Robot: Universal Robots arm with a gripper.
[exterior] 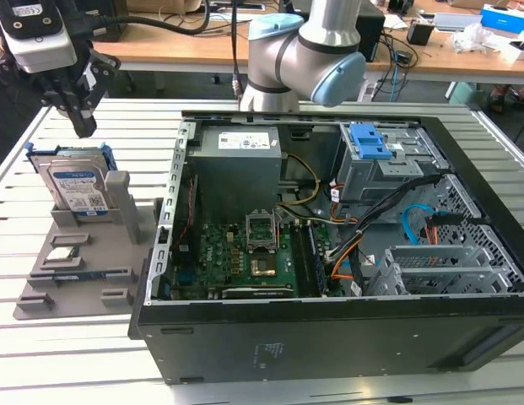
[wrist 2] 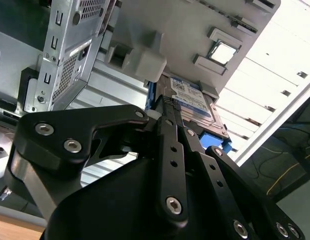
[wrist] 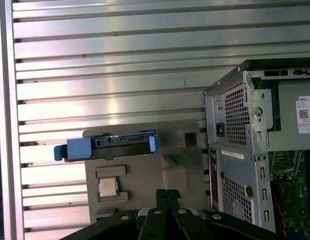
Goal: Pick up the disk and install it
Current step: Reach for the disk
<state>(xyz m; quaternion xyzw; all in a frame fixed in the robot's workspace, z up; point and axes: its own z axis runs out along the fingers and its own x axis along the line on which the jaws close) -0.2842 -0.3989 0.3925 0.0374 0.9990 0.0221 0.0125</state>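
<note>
While the pincer (exterior: 82, 125) hangs just above the disk (exterior: 77, 191), its jaws meet, gripping nothing; the disk stands on edge in a grey holder (exterior: 93, 257) below, untouched.

The arm (exterior: 305, 49) is standing at the counter's (exterior: 93, 354) far edge, reaching toward the far corner on the exterior view's left; the claw (exterior: 83, 128) is hanging point-down, jaws pressed together, gripping nothing.

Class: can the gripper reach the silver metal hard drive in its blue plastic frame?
Probably yes. Nothing lies between the black gripper and the blue-framed silver hard drive, standing on edge in a grey plastic holder, top edge bare. Jaws look shut.
</note>
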